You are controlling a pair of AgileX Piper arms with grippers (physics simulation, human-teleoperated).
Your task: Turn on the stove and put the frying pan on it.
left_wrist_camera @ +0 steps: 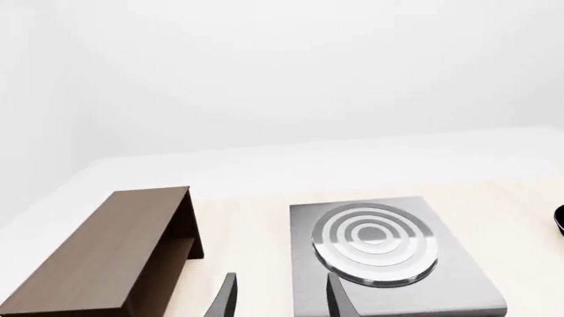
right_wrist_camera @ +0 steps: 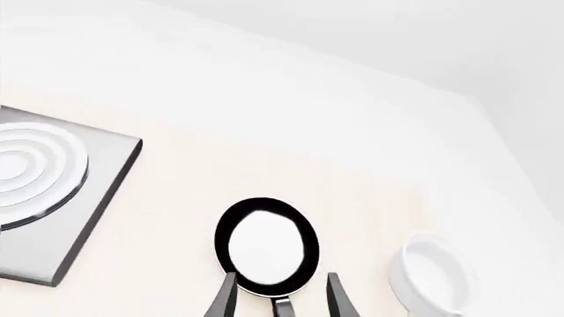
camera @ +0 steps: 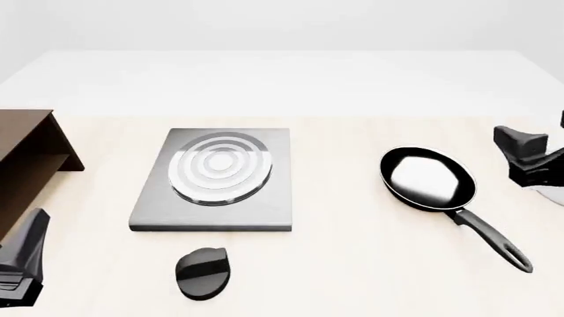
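Step in hand: approach; judged from the layout, neither the knob nor the frying pan has been dealt with.
Left gripper (left_wrist_camera: 277,297): fingers apart, holding nothing, raised over the table (camera: 352,264).
Stove (camera: 216,177): ahead of the left gripper, slightly to its right; rings bare.
Knob (camera: 203,272): separate black oval on the table, just short of the stove's near edge, to the right of the left gripper; not visible in the left wrist view.
Shelf (left_wrist_camera: 105,254): ahead-left of the left gripper.
Right gripper (right_wrist_camera: 277,297): fingers apart, empty.
Frying pan (right_wrist_camera: 267,246): directly ahead of the right fingertips, handle (camera: 489,238) running back between them, not touched; well apart from the stove.
Bowl (right_wrist_camera: 434,274): just right of the right gripper.
Next move, judged: left gripper to descend onto the knob; right gripper to lower and close on the handle.
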